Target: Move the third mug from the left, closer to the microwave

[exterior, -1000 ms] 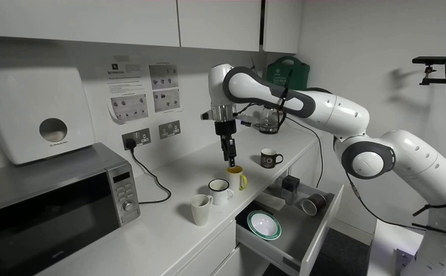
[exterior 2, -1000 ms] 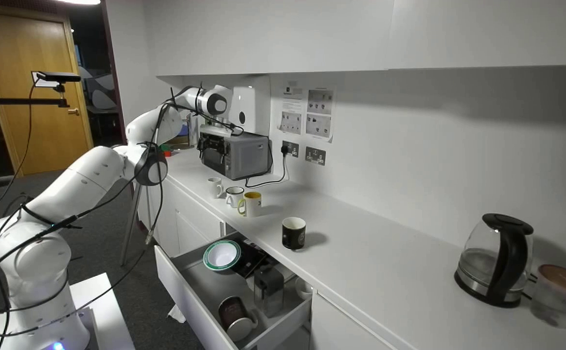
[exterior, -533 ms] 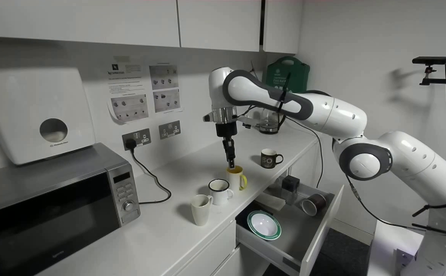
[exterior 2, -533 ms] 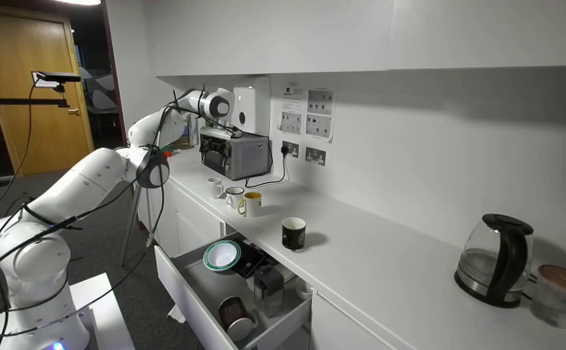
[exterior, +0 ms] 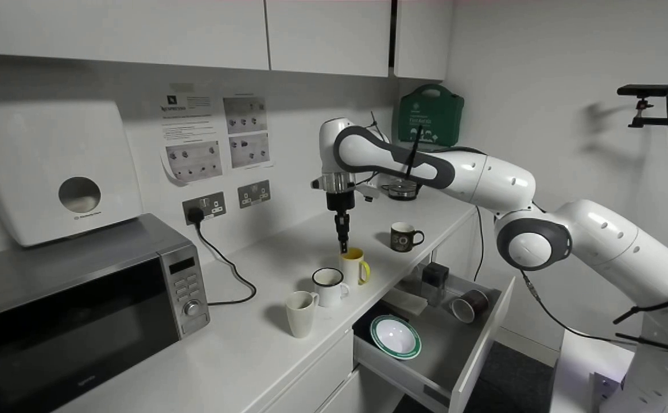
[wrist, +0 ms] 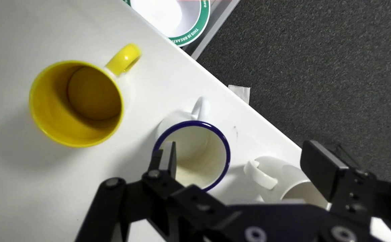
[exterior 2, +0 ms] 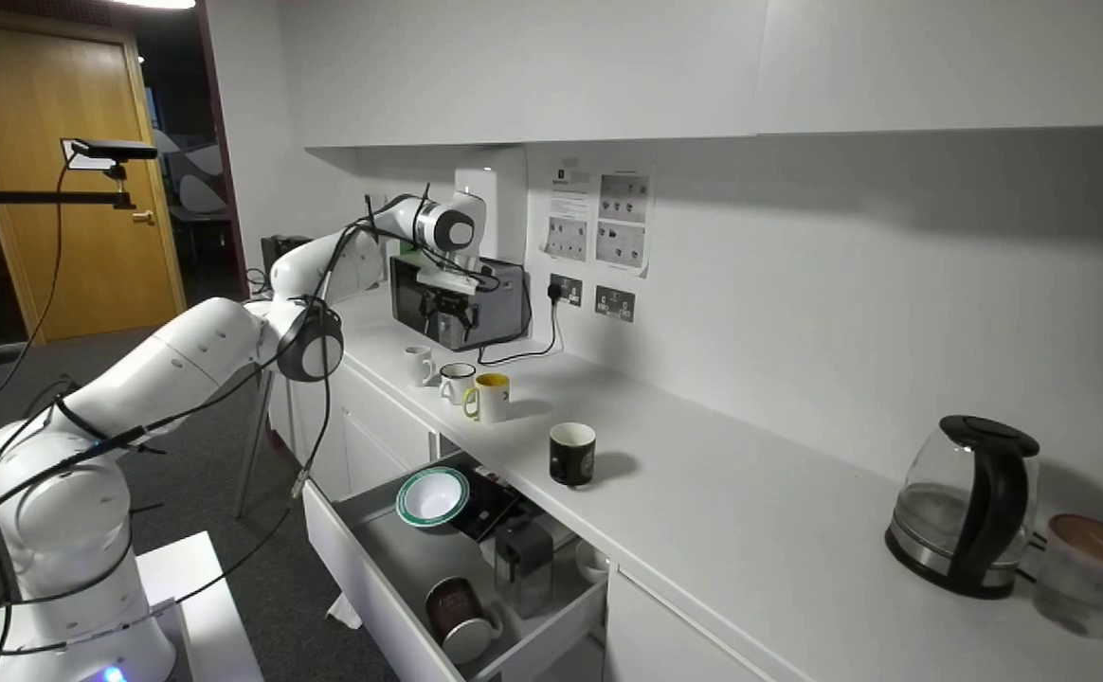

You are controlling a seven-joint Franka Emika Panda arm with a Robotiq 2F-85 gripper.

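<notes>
Gripper (wrist: 241,157) spread wide, nothing pinched, over the counter (exterior: 236,355). My target is the yellow mug; the white mug (exterior: 299,315) stands upright, long axis vertical: left and near of the gripper in an exterior view, last in the row, microwave (exterior: 93,304) further left. Its handle faces the rimmed mug (exterior: 329,294). In the wrist view the right-hand jaw hides part of the white mug, the left-hand one overlaps the rimmed mug. So I judge I need to shift right toward the yellow mug before lowering; straight down here probably knocks the rimmed mug. Single arm (exterior: 500,182), no choice there. Yellow mug (exterior: 350,269) and dark mug (exterior: 401,238) stand farther right; drawer (exterior: 440,347) open at near right.
</notes>
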